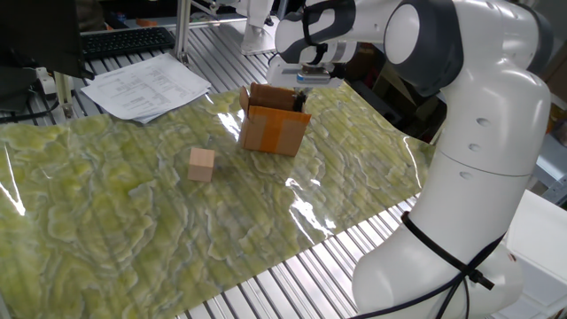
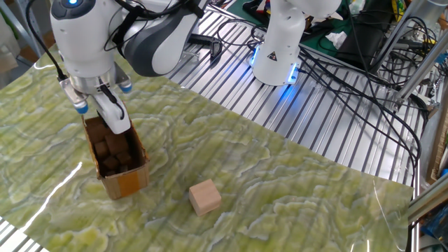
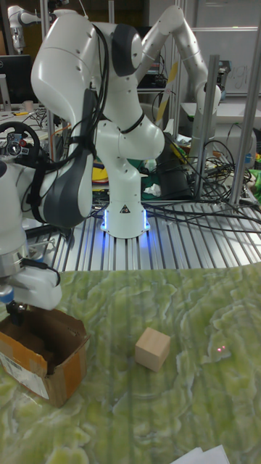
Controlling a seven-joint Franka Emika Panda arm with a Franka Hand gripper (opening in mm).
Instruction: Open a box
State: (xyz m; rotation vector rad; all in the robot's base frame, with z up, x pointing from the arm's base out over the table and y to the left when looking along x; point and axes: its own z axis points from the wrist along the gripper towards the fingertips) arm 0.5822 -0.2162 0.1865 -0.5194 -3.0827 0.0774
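Hovering over the open box, the end effector looks closed.

A: Report the arm posture.

B: The white Franka Panda arm with grey joint covers rises from its base, bends at the elbow and reaches forward, with the wrist pointing down.

A: Report the end effector.

B: The two-finger gripper with black fingers points downward. In the other fixed view the fingers appear close together; whether they meet cannot be determined. In the tall fixed view the white gripper body and its black fingers are visible at the left edge.
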